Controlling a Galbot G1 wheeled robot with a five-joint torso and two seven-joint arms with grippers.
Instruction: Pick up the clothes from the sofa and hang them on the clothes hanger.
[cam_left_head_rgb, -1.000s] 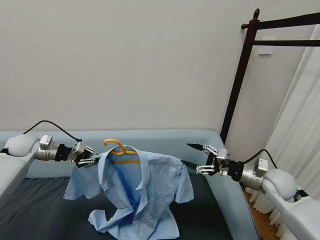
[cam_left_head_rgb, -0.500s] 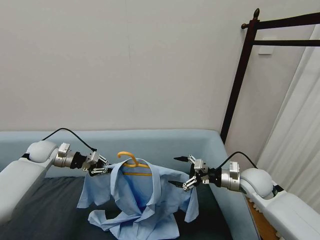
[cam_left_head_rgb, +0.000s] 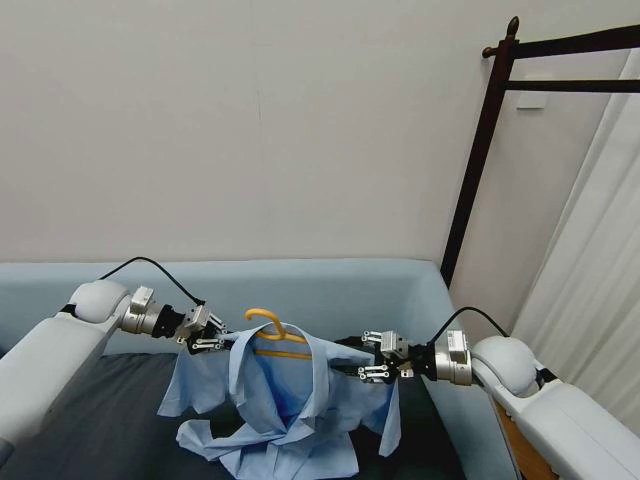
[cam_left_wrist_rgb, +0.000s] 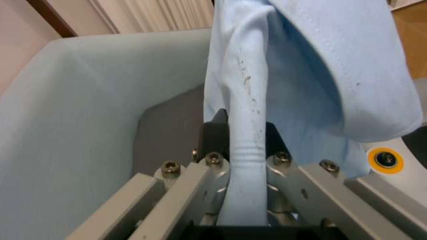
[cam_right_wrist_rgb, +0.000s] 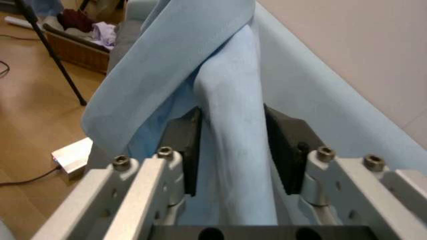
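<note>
A light blue shirt (cam_left_head_rgb: 285, 400) hangs on an orange hanger (cam_left_head_rgb: 268, 322) above the sofa's dark seat (cam_left_head_rgb: 90, 410), its tail bunched on the cushion. My left gripper (cam_left_head_rgb: 207, 334) is shut on the shirt's left shoulder; in the left wrist view the fabric (cam_left_wrist_rgb: 245, 100) runs pinched between the fingers (cam_left_wrist_rgb: 215, 131). My right gripper (cam_left_head_rgb: 379, 358) is closing on the other shoulder. The right wrist view has a fold of cloth (cam_right_wrist_rgb: 230, 125) between its dark pads (cam_right_wrist_rgb: 184, 145).
A dark wooden clothes rack (cam_left_head_rgb: 478, 160) stands to the right, beyond the sofa's arm (cam_left_head_rgb: 455, 400). White curtains (cam_left_head_rgb: 600, 280) hang at the far right. The pale blue sofa back (cam_left_head_rgb: 330, 285) runs behind the shirt. A basket of clothes (cam_right_wrist_rgb: 80, 27) sits on the wooden floor.
My left gripper carried the shirt and hanger right and slightly down. My right gripper, open before, moved left to the shirt and began closing on its shoulder.
</note>
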